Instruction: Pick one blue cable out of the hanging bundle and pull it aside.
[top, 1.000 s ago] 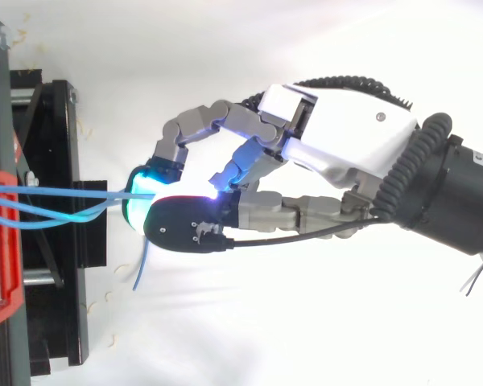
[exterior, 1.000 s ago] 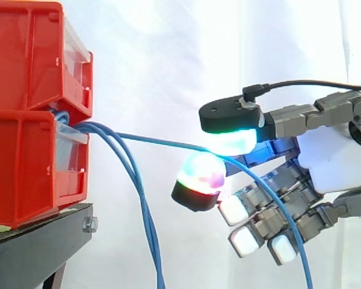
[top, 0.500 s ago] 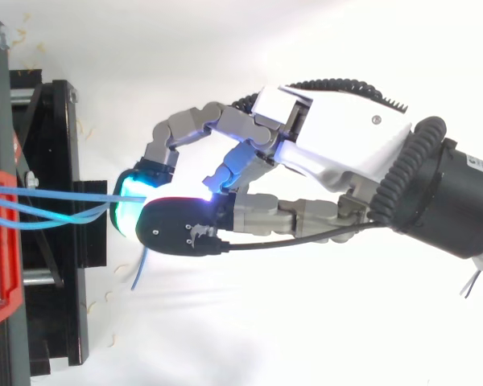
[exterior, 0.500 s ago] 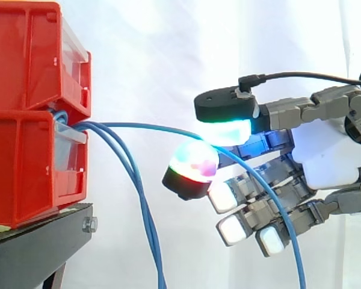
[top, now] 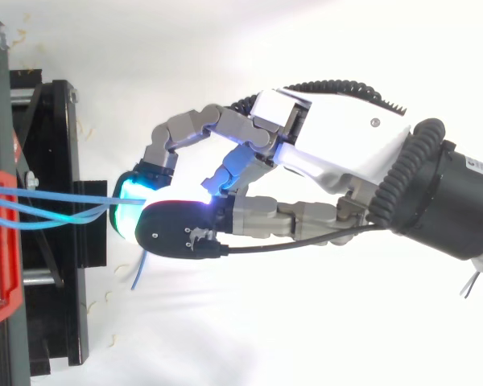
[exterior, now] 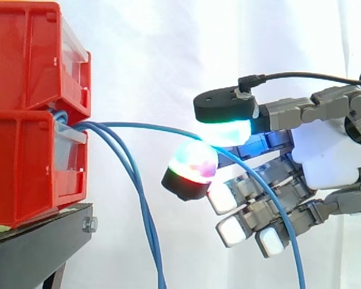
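- Red bins (exterior: 24, 120): two stacked on a black stand (exterior: 36, 241); this is the landmark for every entry below.
- Bundle (exterior: 143, 205): blue cables leave the gap between the red bins and hang down just beside their front.
- Blue cable (exterior: 144, 126): one strand arches level away from the red bins, apart from the bundle, and reaches the hand.
- Hand (exterior: 331, 156): well clear of the red bins, on the side away from them; two glowing pads (exterior: 228, 131) close on the blue cable and pinch it, and the other fingers curl beneath.
- Beyond the pinch the blue cable drapes over the curled fingers and drops.
- Progress, as judged: one strand is picked and separated. The pull aside looks only partly made, since the strand bows rather than runs taut; drawing it further from the red bins remains.
- Hard to make out: the exact contact is lost in the pads' glow, and the number of strands in the bundle is unclear.
- Cut off: the lower cable ends at the bottom edge; the cable roots lie hidden inside the red bins.
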`<state>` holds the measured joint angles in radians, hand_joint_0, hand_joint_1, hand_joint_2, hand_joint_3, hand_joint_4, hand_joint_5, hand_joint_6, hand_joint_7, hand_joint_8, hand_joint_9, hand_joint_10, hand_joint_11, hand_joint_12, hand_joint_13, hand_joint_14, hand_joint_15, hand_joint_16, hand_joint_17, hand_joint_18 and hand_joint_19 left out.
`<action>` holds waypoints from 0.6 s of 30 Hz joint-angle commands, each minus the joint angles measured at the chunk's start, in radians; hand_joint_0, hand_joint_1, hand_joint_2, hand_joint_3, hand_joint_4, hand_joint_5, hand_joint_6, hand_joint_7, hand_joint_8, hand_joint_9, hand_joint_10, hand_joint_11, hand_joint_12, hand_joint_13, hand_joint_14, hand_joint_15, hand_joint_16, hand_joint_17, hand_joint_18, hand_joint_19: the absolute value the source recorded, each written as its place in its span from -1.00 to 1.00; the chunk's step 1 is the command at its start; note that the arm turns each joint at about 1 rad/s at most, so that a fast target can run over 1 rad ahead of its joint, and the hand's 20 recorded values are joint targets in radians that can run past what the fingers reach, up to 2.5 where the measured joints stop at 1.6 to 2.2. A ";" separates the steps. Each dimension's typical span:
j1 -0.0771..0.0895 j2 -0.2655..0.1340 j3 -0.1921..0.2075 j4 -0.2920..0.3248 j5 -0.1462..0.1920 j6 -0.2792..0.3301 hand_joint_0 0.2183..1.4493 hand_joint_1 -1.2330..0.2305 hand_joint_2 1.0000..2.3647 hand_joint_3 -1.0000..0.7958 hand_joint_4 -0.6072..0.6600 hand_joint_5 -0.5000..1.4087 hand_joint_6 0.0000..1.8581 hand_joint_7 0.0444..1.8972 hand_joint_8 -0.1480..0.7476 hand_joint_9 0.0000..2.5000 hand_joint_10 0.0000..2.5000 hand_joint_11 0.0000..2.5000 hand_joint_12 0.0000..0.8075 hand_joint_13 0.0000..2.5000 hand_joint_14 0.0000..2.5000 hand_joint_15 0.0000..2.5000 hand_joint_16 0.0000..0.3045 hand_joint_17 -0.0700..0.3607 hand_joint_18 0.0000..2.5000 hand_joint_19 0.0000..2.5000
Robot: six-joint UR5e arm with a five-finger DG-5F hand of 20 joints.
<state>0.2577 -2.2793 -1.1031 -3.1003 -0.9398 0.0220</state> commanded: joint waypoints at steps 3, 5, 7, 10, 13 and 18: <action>0.000 0.000 0.000 0.000 0.003 -0.001 -0.61 -0.28 -0.29 0.04 -0.11 -0.51 -0.06 0.08 0.05 -0.06 -0.99 -0.81 0.19 -0.22 -0.99 -0.61 -0.49 0.13 -0.27 -0.44; 0.000 0.000 -0.001 0.000 0.001 -0.001 -0.61 -0.28 -0.29 0.04 -0.11 -0.51 -0.06 0.08 0.06 -0.06 -0.99 -0.82 0.20 -0.22 -0.99 -0.61 -0.49 0.13 -0.27 -0.44; 0.000 0.000 -0.001 0.000 0.003 -0.001 -0.60 -0.28 -0.31 0.05 -0.11 -0.51 -0.06 0.08 0.05 -0.06 -0.99 -0.81 0.19 -0.22 -0.99 -0.61 -0.49 0.13 -0.27 -0.44; 0.000 0.000 0.000 0.000 0.003 -0.001 -0.61 -0.28 -0.30 0.05 -0.11 -0.51 -0.06 0.08 0.05 -0.06 -0.99 -0.82 0.20 -0.22 -0.99 -0.61 -0.49 0.13 -0.27 -0.44; 0.000 0.001 -0.001 0.000 0.003 -0.001 -0.60 -0.28 -0.31 0.05 -0.11 -0.51 -0.06 0.08 0.05 -0.06 -0.99 -0.82 0.20 -0.22 -0.99 -0.61 -0.49 0.13 -0.27 -0.44; 0.000 0.000 -0.001 0.000 0.003 -0.001 -0.60 -0.28 -0.31 0.05 -0.11 -0.51 -0.06 0.08 0.05 -0.06 -0.99 -0.82 0.20 -0.22 -0.99 -0.61 -0.49 0.13 -0.27 -0.44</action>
<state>0.2576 -2.2795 -1.1042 -3.1002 -0.9372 0.0215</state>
